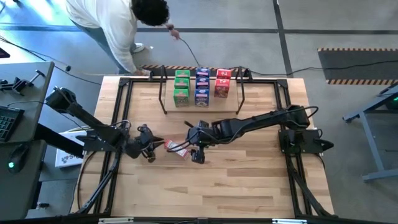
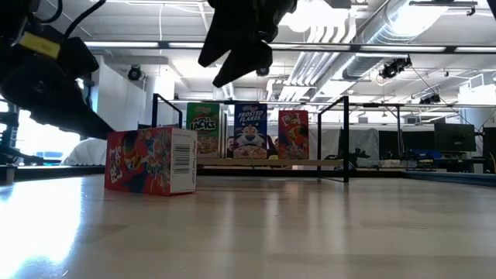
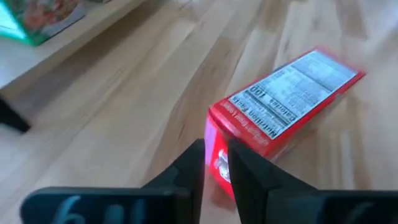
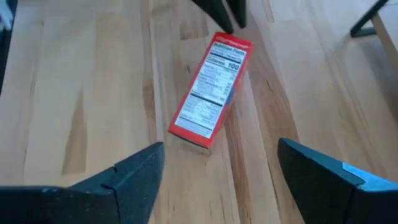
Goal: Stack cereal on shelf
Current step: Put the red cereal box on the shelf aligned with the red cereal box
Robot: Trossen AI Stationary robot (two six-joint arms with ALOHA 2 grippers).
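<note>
One red cereal box [image 1: 175, 147] lies loose; eight boxes [image 1: 201, 85] shelved.

Red cereal box [image 1: 175, 148] lies between both grippers, shelf [image 1: 202, 102] behind.

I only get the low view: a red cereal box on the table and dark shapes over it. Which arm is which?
Observer: From above, the left hand is at one end of the red box. The right hand hangs just past the other end.
Visitor: Is the right hand open?
Observer: Yes. Its wrist view shows its fingers spread wide, the box ahead of them, untouched.
Visitor: What's on the box's top?
Observer: A white nutrition label.
</note>
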